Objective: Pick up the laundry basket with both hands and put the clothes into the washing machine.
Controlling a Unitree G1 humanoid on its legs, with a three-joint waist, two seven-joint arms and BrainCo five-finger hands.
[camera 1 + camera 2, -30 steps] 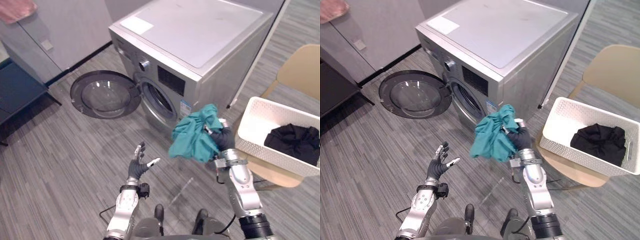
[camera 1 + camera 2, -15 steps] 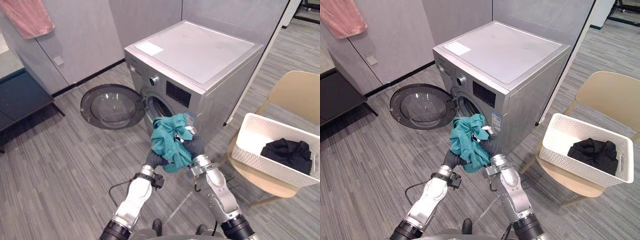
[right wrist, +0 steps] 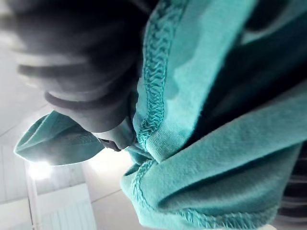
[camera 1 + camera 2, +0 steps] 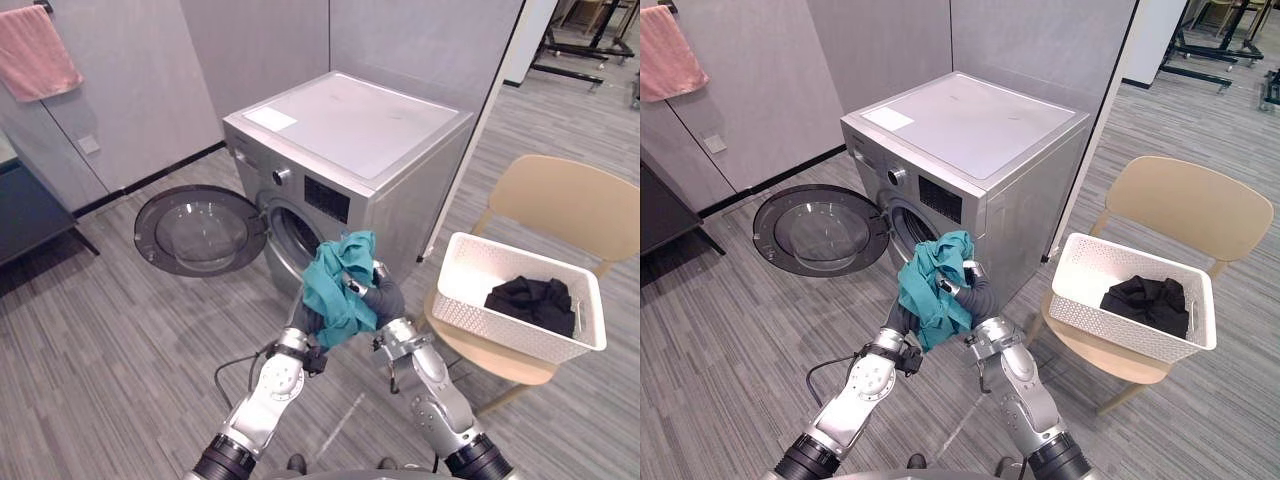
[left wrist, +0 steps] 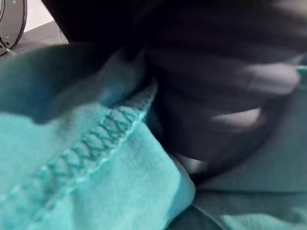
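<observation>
While the soft teal knit garment (image 4: 338,285) hangs bunched just before the open drum mouth (image 4: 295,235) of the silver front-loading washing machine (image 4: 350,130), the right hand (image 4: 386,300) clutches its upper folds. It looks light and limp, likely to trail, so the gathered bulk seems the best hold. The left hand (image 4: 300,320) grips the garment at its lower edge. A black garment (image 4: 530,298) lies in the white perforated laundry basket (image 4: 500,325).

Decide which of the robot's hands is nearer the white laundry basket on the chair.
Right. The right hand grips the teal garment on the side facing the basket; the left hand is at the garment's far side, farther from it.
</observation>
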